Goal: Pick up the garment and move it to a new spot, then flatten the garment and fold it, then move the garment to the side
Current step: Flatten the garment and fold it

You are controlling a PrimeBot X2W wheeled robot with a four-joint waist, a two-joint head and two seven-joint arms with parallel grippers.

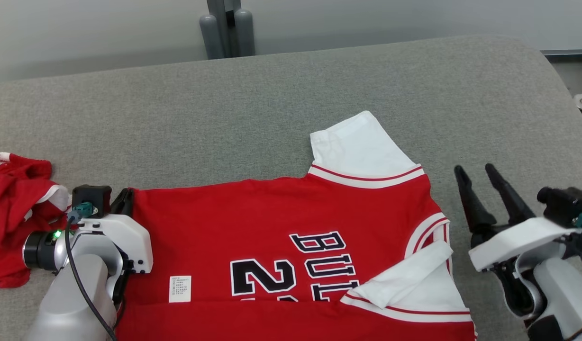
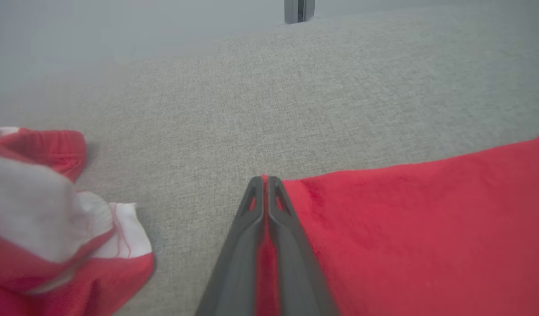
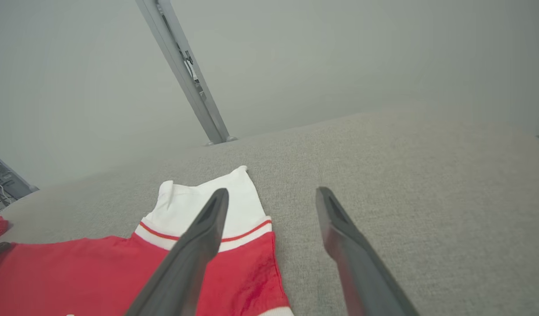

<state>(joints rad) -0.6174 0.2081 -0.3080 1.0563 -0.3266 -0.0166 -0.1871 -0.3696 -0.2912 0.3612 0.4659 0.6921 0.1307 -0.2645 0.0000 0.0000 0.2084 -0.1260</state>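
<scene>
Red jersey (image 1: 224, 218) reads "BUL", "2"; white label (image 1: 180, 289) print illegible.

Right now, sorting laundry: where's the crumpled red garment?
Head view: the crumpled red garment lies far left on the grey cushion, beside the left claw.

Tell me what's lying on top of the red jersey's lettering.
The red jersey's own body is folded over itself, covering part of the black lettering; whatever lettering lies beneath it is hidden.

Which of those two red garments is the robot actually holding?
The flat jersey with black lettering: the left fingers are pinched shut on its corner. The crumpled red garment lies loose further left.
</scene>
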